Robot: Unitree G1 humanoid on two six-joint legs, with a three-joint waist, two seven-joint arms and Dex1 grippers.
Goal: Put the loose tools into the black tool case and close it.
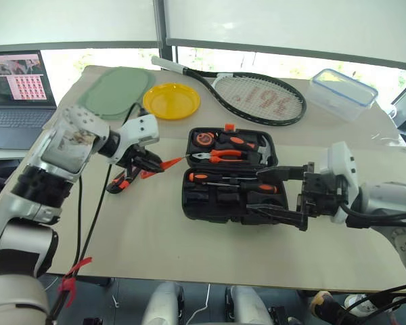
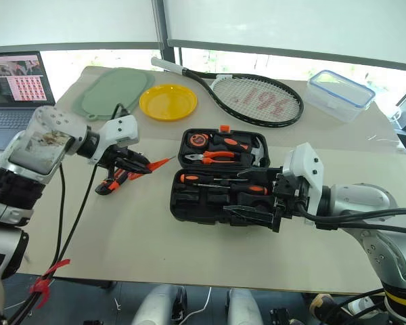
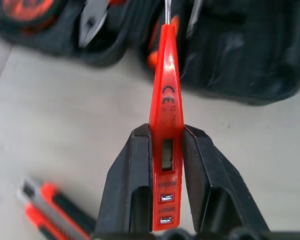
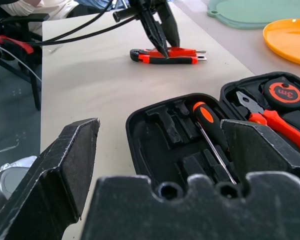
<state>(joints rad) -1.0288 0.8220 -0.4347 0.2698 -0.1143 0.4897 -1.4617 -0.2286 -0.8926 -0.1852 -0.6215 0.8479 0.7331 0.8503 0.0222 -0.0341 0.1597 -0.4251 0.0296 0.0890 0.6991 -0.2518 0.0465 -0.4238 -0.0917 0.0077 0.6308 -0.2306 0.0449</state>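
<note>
Left wrist view shows the left gripper fingers pinching the slim orange screwdriver low on its handle, so it could pivot short of the black tool case; right fingers spread.

On my table, beige and bare toward the near edge, a yellow plate lies near the far edge. Just beside it, on my left, rests a pale green oval mat. A tennis racket with a white grip lies to the right of the plate, its handle pointing toward the far left. At the far right corner stands a clear box with a blue-rimmed lid. Beyond the table's left side, an open laptop shows a lit screen.
</note>
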